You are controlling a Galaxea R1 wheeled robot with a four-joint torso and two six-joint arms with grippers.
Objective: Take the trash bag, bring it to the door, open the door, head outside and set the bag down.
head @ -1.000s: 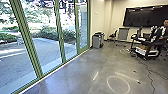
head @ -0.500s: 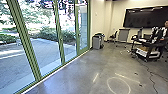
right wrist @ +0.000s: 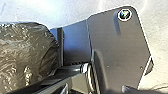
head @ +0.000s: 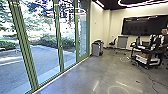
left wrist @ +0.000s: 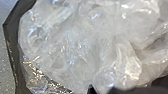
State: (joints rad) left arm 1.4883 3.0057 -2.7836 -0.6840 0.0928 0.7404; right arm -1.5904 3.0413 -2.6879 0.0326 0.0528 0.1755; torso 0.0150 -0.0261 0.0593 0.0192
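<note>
Green-framed glass wall (head: 58, 37) stands between room and paved yard (head: 43, 56)

The crumpled translucent trash bag (left wrist: 82, 50) is close to the robot, beside its base; I cannot tell whether either end effector is clenched or released. A gray bin (head: 97, 49) stands near the glass. Across the room, a cable (head: 152, 82) trails over the floor from a loaded cart (head: 147, 60), a person (head: 164, 37) behind it.

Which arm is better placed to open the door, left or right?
Probably the right. The trash bag bunches close to the left wrist camera, so the left arm seems busier with it. The glass wall stands on the robot's left, though, so turning may help.
</note>
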